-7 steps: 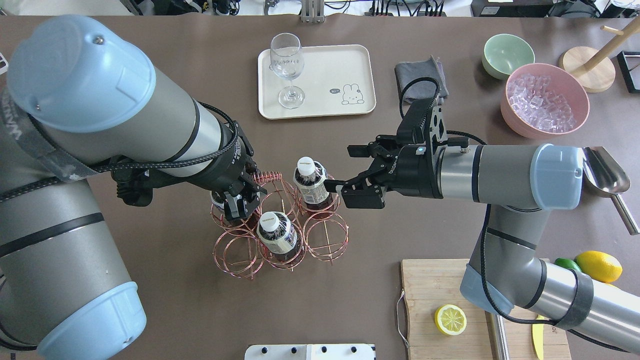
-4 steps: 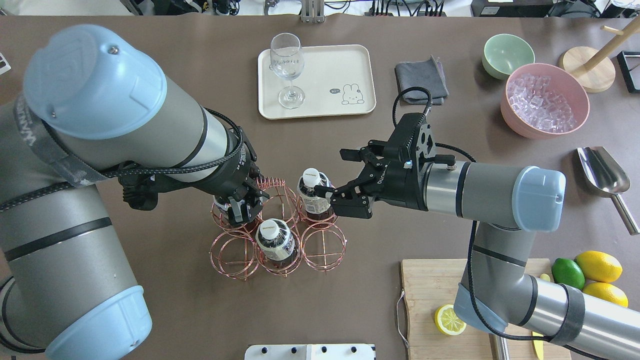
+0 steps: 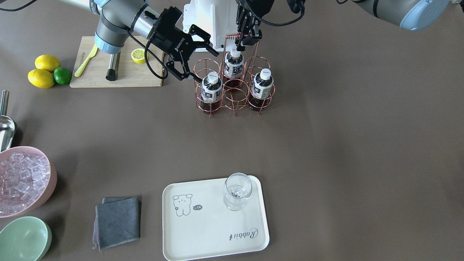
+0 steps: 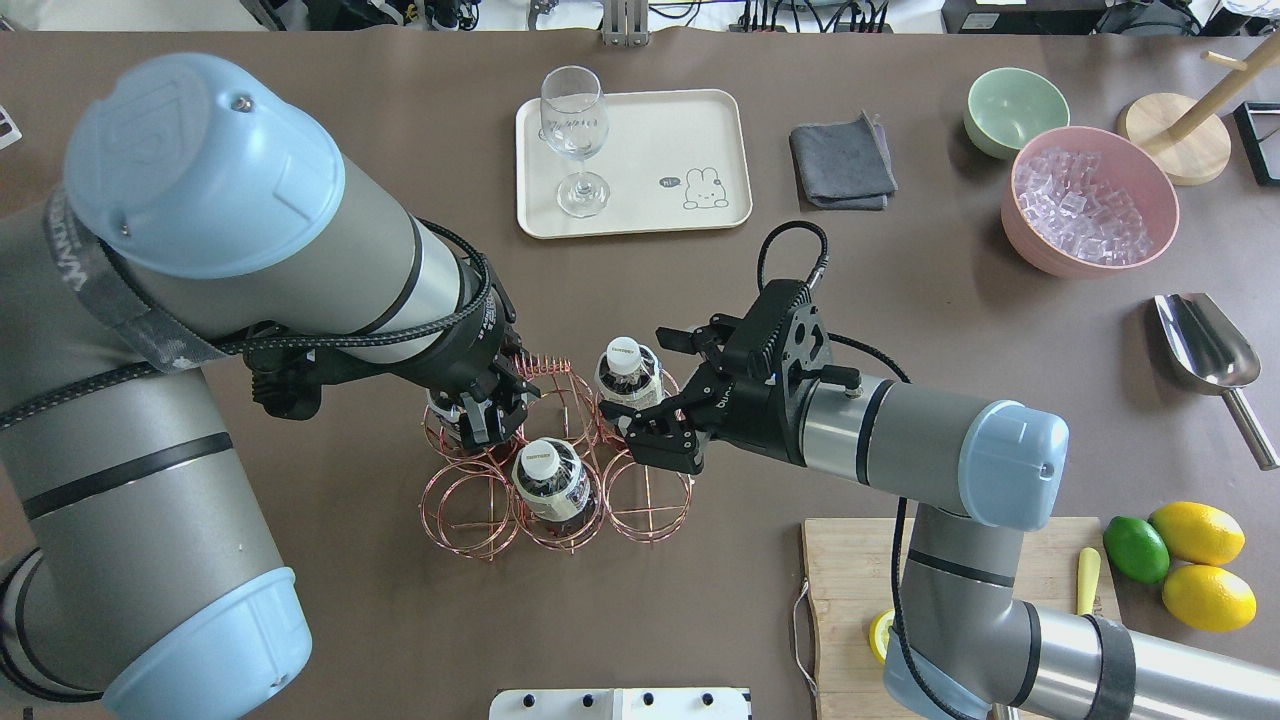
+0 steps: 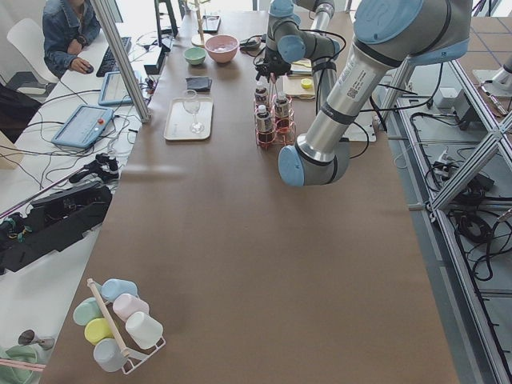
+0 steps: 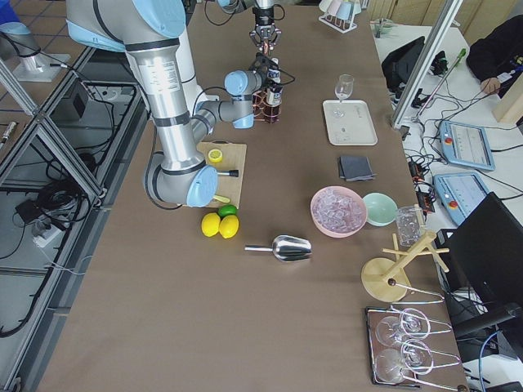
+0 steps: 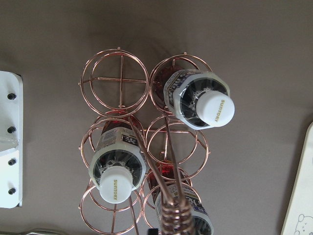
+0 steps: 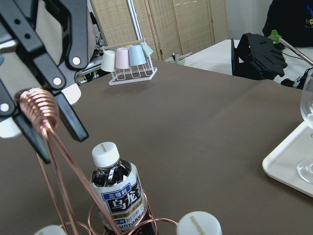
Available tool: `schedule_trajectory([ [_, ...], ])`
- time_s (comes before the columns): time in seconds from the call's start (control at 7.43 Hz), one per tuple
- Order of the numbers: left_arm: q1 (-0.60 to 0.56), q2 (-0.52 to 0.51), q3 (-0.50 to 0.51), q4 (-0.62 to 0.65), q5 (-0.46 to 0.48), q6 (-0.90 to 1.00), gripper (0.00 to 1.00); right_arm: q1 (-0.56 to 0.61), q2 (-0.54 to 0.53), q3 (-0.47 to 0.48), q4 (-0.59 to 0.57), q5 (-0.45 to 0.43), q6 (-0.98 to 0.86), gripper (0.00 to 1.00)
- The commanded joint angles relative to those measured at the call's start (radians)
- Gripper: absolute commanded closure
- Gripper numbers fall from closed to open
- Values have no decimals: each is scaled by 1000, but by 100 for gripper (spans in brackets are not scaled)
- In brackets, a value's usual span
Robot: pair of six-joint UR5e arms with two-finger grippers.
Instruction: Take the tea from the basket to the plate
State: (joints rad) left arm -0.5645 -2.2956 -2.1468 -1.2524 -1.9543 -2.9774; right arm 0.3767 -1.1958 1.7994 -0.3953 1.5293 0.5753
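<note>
The copper wire basket (image 4: 640, 500) stands mid-table with three tea bottles in its cells. One tea bottle (image 4: 625, 375) is in the far right cell, one (image 4: 545, 480) in the near middle cell, and the third is mostly hidden under my left gripper. The left gripper (image 4: 492, 408) is shut on the basket's coiled handle (image 3: 233, 35). My right gripper (image 4: 655, 388) is open, close beside the far right bottle (image 3: 211, 90), not touching. The cream plate (image 4: 650, 130) lies far behind the basket.
A wine glass (image 4: 575, 130) stands on the plate's left part. A grey cloth (image 4: 842, 160), a green bowl (image 4: 1015, 110) and a pink bowl of ice (image 4: 1090, 200) are far right. A cutting board (image 4: 850, 600), lemons and a scoop (image 4: 1205, 345) lie near right.
My right gripper has moved left and nearer, up to the far right bottle, still open. The tilted basket has straightened. The left gripper stays on the handle.
</note>
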Motion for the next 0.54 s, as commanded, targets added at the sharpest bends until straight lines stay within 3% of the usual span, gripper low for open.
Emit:
schedule_trajectory([
  [0.0, 0, -1, 2, -1, 0, 0, 100, -16, 16, -25, -1, -35, -21, 8],
  [0.4, 0, -2, -2, 1, 0, 0, 100, -15, 12, -25, -7, -70, -75, 10],
])
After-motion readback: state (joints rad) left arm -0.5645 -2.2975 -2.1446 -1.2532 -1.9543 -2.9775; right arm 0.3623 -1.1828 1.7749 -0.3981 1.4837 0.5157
